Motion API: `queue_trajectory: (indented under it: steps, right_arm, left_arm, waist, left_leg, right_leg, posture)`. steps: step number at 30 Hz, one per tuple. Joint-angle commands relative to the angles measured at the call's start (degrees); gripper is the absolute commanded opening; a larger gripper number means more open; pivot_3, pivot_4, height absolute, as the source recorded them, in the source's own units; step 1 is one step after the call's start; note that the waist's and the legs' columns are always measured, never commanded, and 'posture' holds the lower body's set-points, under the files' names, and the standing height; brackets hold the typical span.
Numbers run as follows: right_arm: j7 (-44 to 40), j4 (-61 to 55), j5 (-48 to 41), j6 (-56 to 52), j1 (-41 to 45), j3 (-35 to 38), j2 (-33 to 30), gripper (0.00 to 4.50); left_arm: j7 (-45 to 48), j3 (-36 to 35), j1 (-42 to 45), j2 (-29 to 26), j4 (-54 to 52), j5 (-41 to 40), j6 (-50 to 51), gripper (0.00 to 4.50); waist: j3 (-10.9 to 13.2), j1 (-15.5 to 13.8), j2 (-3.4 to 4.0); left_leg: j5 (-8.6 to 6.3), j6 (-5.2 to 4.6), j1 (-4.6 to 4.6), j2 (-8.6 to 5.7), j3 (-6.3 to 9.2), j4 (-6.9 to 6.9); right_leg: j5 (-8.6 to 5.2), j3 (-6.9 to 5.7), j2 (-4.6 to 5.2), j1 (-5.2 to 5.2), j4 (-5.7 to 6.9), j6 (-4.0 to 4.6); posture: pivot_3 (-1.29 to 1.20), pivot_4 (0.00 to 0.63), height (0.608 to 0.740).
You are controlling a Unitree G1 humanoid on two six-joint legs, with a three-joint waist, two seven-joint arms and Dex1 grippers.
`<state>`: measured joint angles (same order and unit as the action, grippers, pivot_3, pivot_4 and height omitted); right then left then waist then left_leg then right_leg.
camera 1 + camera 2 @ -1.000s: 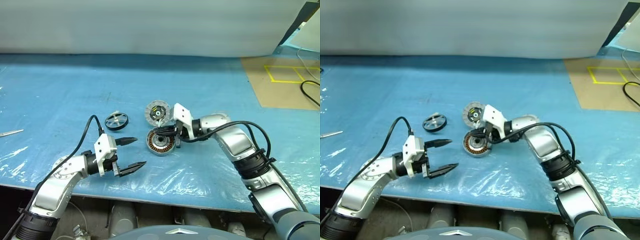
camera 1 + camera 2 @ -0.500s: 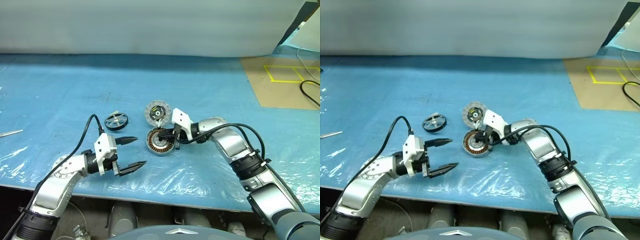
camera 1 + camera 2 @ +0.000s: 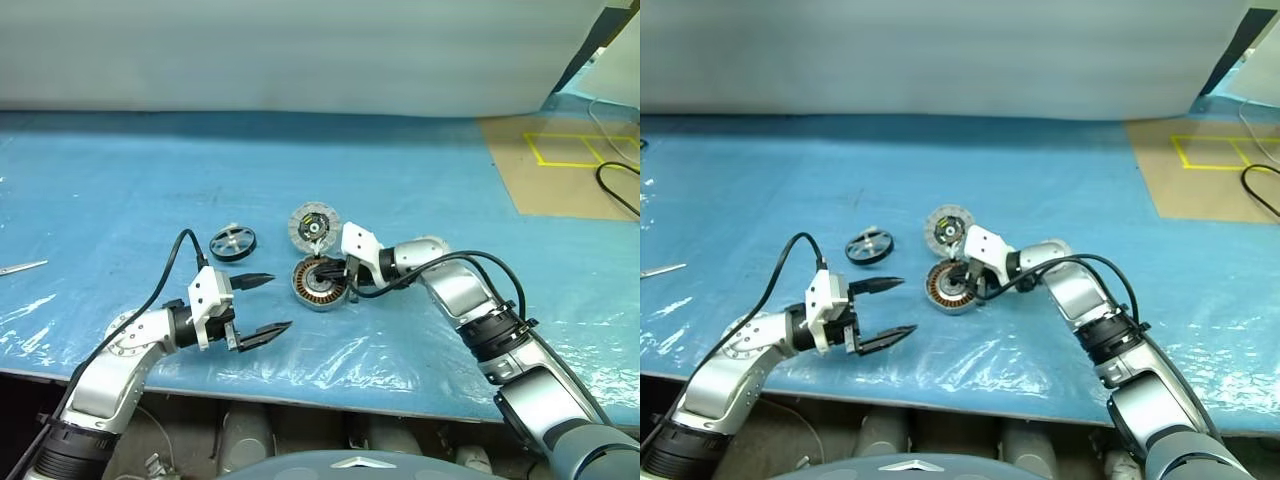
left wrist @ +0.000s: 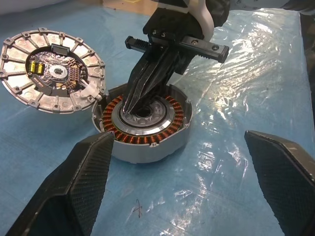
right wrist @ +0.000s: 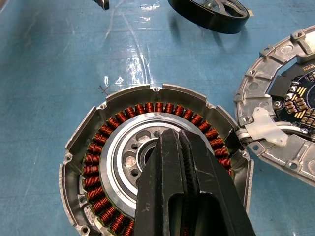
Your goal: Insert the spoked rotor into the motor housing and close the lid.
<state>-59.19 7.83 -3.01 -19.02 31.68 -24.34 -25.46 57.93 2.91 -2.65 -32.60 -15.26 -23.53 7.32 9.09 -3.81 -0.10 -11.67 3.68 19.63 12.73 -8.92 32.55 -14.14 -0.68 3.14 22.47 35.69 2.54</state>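
Observation:
The motor housing sits open on the blue table, its copper windings ringing a silvery hub. My right gripper is shut, and its tips are over the hub beside its centre hole with nothing held. The lid lies just behind the housing, segmented face up, joined to it by a white wire clip. The spoked rotor lies flat to the left of the housing. My left gripper hovers open in front of and to the left of the housing, holding nothing.
Clear wrinkled plastic film covers the table's near part. A silvery tool lies at the far left edge. A brown board with yellow tape and a black cable lie at the back right.
My right gripper has sunk, bringing its shut tips down over the housing's hub. The left gripper has stayed where it was, open.

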Motion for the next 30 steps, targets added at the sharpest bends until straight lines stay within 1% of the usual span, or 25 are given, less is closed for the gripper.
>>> queue_trajectory:
  steps: [1, 3, 5, 7, 10, 12, 14, 20, 23, 28, 30]
  right_arm:
    - [-0.2, 3.8, 2.0, -4.1, -3.7, -1.9, -1.4, 0.03]
    - [-1.3, 1.3, 0.1, -6.1, -4.1, -0.9, -1.3, 0.03]
    - [-1.7, -0.9, -1.5, -6.7, -4.2, 0.2, -1.0, 0.03]
    - [-1.4, -2.7, -5.4, -10.0, -3.3, 3.3, 0.8, 0.03]
    - [-1.8, -5.4, -10.7, -14.4, -1.0, 7.4, 2.5, 0.03]
    - [-2.4, -7.5, -13.6, -17.5, 0.2, 9.0, 2.9, 0.03]
    - [-2.3, -8.3, -12.1, -16.7, 0.0, 7.3, 2.1, 0.03]
    - [-0.6, -6.7, -6.9, -12.7, -1.7, 3.5, 0.7, 0.03]
    - [0.4, -4.9, -5.7, -11.7, -1.9, 2.9, 0.7, 0.03]
    - [0.5, -2.0, -4.7, -12.2, -2.1, 2.2, 0.3, 0.03]
    - [-0.1, -2.0, -5.9, -14.6, -2.3, 2.5, 0.2, 0.03]
  left_arm:
    - [0.0, 0.0, 0.0, 0.1, -1.6, -0.4, -0.6, 4.50]
    - [0.0, 0.0, 0.0, 0.2, -1.4, -0.4, -0.7, 4.50]
    - [0.1, 0.0, 0.1, 0.2, -1.3, -0.3, -0.7, 4.50]
    - [0.1, 0.0, 0.3, 0.3, -1.1, -0.3, -0.8, 4.50]
    - [0.1, 0.0, 0.7, 0.4, -0.9, -0.3, -0.8, 4.50]
    - [0.1, 0.0, 0.8, 0.5, -0.8, -0.4, -0.7, 4.50]
    - [0.2, 0.0, 0.8, 0.6, -0.7, -0.3, -0.8, 4.50]
    - [0.1, 0.2, 0.5, 0.8, -0.9, -0.2, -0.8, 4.50]
    - [0.0, 0.2, 0.3, 0.8, -1.1, -0.2, -0.8, 4.50]
    - [0.1, 0.2, 0.2, 0.7, -1.2, -0.1, -0.7, 4.50]
    - [0.1, 0.2, 0.3, 0.7, -1.2, -0.1, -0.7, 4.50]
  waist:
    - [0.0, -0.1, -0.01]
    - [-0.1, -0.2, -0.01]
    - [-0.1, -0.2, -0.02]
    - [-0.1, -0.2, -0.04]
    - [-0.1, 0.0, -0.04]
    - [-0.1, 0.1, -0.04]
    - [-0.1, 0.1, -0.04]
    - [-0.1, 0.0, -0.04]
    - [-0.1, 0.0, -0.04]
    - [-0.1, 0.0, -0.04]
    - [-0.1, 0.0, -0.05]
  left_leg:
    - [-0.02, -0.04, -0.09, 0.00, 0.00, -0.01]
    - [-0.04, -0.06, -0.45, -0.02, -0.01, -0.03]
    - [-0.05, -0.08, -0.47, -0.05, -0.01, -0.05]
    - [-0.04, -0.06, -0.41, -0.05, -0.02, -0.13]
    - [0.02, 0.02, -0.06, -0.02, -0.06, -0.19]
    - [0.07, 0.11, 0.45, 0.02, -0.05, -0.15]
    - [0.08, 0.13, 0.59, 0.03, -0.05, -0.16]
    - [0.03, 0.20, 0.59, 0.03, -0.05, -0.23]
    - [0.03, 0.20, 0.55, 0.03, -0.05, -0.22]
    - [0.03, 0.19, 0.40, 0.04, -0.06, -0.14]
    - [0.03, 0.19, 0.31, 0.04, -0.07, -0.12]
  right_leg:
    - [-0.01, 0.00, 0.01, -0.13, -0.02, -0.01]
    - [-0.02, 0.00, 0.04, -0.35, -0.05, -0.02]
    - [-0.02, 0.03, 0.09, -0.37, -0.07, -0.02]
    - [-0.02, 0.03, 0.09, -0.33, -0.17, -0.02]
    - [-0.01, 0.02, 0.02, 0.04, -0.20, 0.00]
    - [0.01, 0.02, -0.06, 0.62, -0.07, 0.01]
    - [0.03, 0.01, -0.08, 0.79, 0.02, -0.02]
    - [0.02, -0.03, -0.06, 0.77, -0.05, 0.00]
    - [0.02, -0.02, -0.06, 0.74, -0.05, 0.00]
    - [0.01, 0.03, -0.06, 0.61, -0.05, 0.01]
    - [0.00, 0.04, -0.05, 0.51, -0.05, 0.01]
  posture:
    - [0.00, 0.150, 0.740]
    - [0.00, 0.150, 0.740]
    - [0.00, 0.150, 0.740]
    - [0.00, 0.150, 0.740]
    - [0.00, 0.150, 0.740]
    - [0.00, 0.150, 0.740]
    - [0.00, 0.150, 0.740]
    - [0.00, 0.150, 0.740]
    - [0.00, 0.150, 0.740]
    - [0.00, 0.150, 0.740]
    - [0.00, 0.150, 0.740]
